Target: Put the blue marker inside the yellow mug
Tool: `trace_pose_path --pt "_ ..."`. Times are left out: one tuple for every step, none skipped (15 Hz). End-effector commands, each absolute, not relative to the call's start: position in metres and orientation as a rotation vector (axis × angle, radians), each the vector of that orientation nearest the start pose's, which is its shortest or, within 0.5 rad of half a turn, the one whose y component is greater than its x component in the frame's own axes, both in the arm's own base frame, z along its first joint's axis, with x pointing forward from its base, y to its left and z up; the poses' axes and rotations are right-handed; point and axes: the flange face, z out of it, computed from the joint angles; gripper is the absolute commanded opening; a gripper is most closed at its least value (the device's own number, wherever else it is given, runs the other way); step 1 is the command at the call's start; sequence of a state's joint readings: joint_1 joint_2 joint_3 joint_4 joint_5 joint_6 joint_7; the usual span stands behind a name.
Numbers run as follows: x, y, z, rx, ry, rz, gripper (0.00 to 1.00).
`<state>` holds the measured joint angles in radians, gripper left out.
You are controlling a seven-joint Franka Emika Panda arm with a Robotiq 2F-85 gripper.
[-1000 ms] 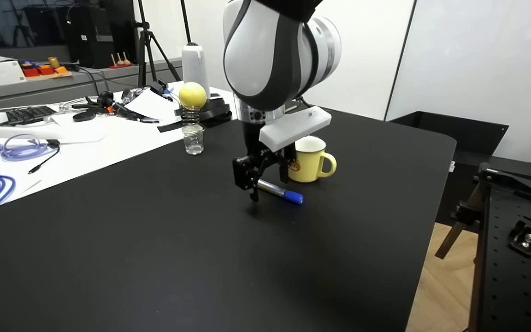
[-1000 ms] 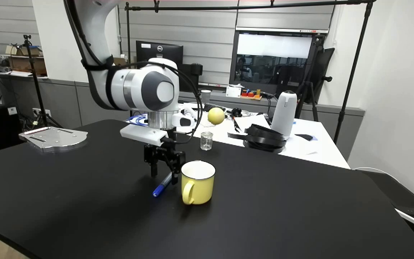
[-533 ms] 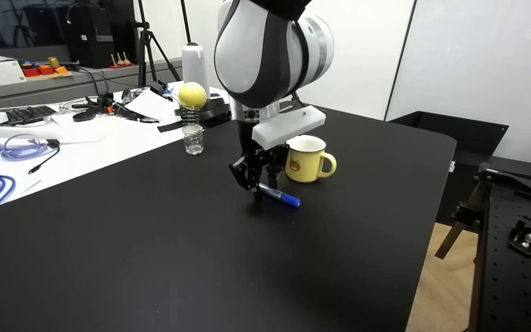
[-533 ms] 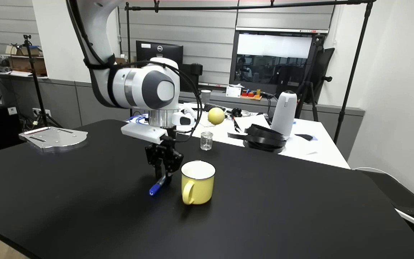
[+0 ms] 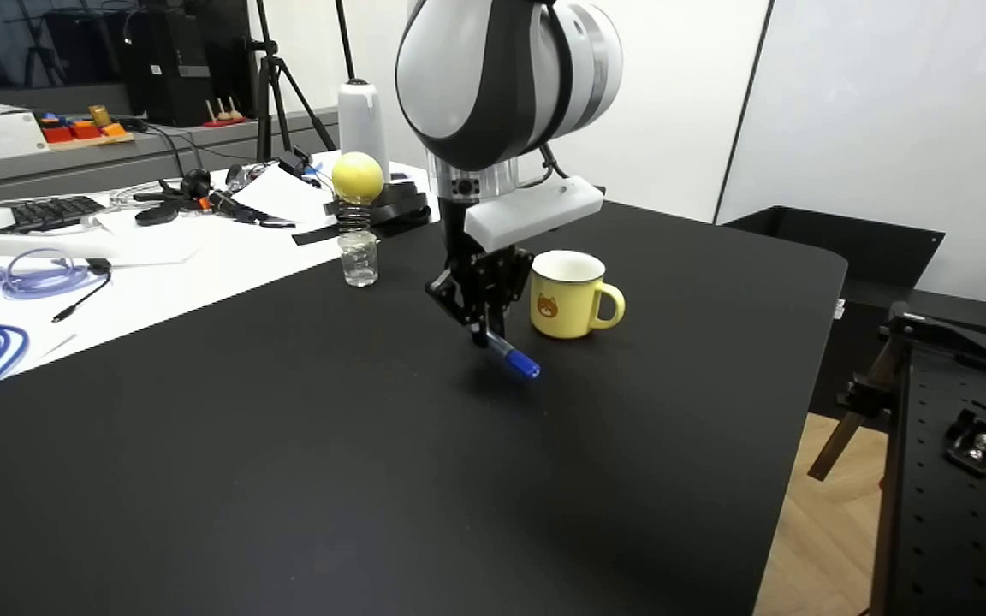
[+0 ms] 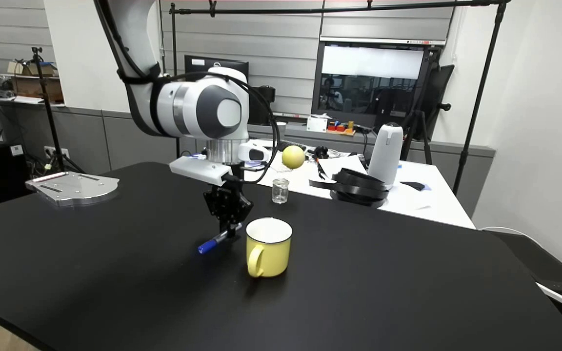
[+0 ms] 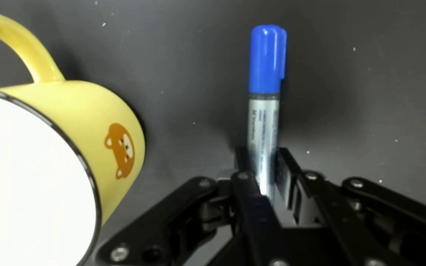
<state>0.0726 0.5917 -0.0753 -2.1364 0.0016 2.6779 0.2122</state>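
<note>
The blue marker [image 7: 265, 62], silver-barrelled with a blue cap, is pinched between the fingers of my gripper [image 7: 261, 162]. In an exterior view the capped end of the marker [image 5: 520, 362] points out to the front, slightly down, seemingly just off the table. The barrel's rear end passes between the pads and is partly hidden in the wrist view. My gripper [image 6: 228, 231] stands close beside the yellow mug [image 6: 268, 256], not over it. The mug [image 7: 124, 111] is upright, its pale opening at the lower left of the wrist view, its handle at the upper left.
A small clear glass [image 6: 280, 191] stands on the black table [image 6: 359, 292] behind the mug. The yellow ball [image 6: 293, 157], black straps [image 6: 359, 187] and a white bottle-like device [image 6: 386, 153] are farther back. A metal plate [image 6: 73, 187] lies at the table's far left.
The jaws have come together on the marker's barrel. The arm has since risen a little, and the marker has turned slightly and come up with it. The mug has stayed in place.
</note>
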Motion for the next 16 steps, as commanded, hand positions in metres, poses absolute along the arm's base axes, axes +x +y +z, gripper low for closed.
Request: trace_pose_path --pt "0.558 -0.009 0.155 -3.167 0.356 0.023 0.05" --pt "0.559 -0.009 0.166 -3.173 0.356 -0.014 0.05" --pt "0.560 -0.010 0.180 -3.184 0.350 -0.072 0.05" --pt "0.560 -0.011 0.192 -3.197 0.344 -0.129 0.05" --pt "0.560 -0.014 0.207 -3.220 0.334 -0.216 0.05" --pt "0.559 -0.018 0.219 -3.242 0.320 -0.319 0.05" --pt "0.557 -0.023 0.229 -3.251 0.316 -0.407 0.05" --pt "0.554 -0.028 0.238 -3.253 0.326 -0.500 0.05" --pt "0.551 -0.033 0.246 -3.251 0.338 -0.588 0.05" --pt "0.548 -0.039 0.253 -3.240 0.362 -0.676 0.05" --pt "0.545 -0.046 0.261 -3.225 0.400 -0.757 0.05" --pt "0.545 -0.054 0.267 -3.213 0.438 -0.830 0.05" --pt "0.546 -0.064 0.274 -3.207 0.470 -0.896 0.05" --pt "0.546 -0.072 0.280 -3.208 0.496 -0.950 0.05" --pt "0.544 -0.079 0.283 -3.213 0.527 -0.985 0.05" --pt "0.541 -0.085 0.285 -3.220 0.560 -1.014 0.05"
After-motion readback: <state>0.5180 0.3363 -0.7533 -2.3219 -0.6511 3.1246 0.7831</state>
